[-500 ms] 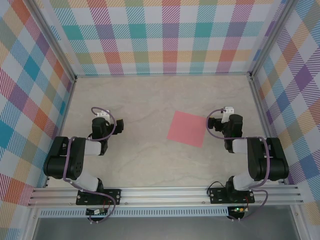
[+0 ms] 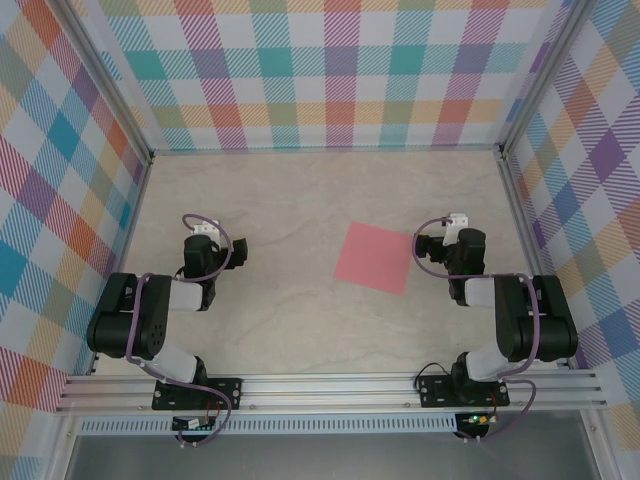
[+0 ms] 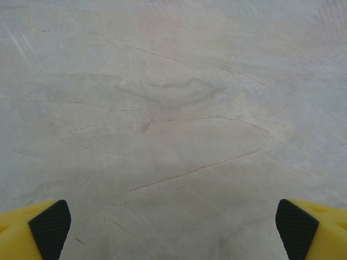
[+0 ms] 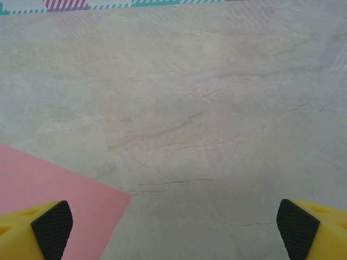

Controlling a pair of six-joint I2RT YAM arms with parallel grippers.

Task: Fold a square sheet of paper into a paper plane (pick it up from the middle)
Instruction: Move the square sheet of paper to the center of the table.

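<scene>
Left gripper (image 3: 173, 232) spread wide, holding nothing – parked over bare table (image 2: 280, 200), 9 o'clock side. Right gripper (image 4: 174, 232) wide apart too, empty. Square sheet of paper (image 2: 374, 257) flat, unfolded, just off right gripper's 9 o'clock – pink corner at 8 o'clock in right wrist view.

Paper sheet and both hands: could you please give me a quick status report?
Left hand open over bare table. Right hand open at the square sheet edge. Sheet flat, unfolded, untouched. Nothing in the way.
</scene>
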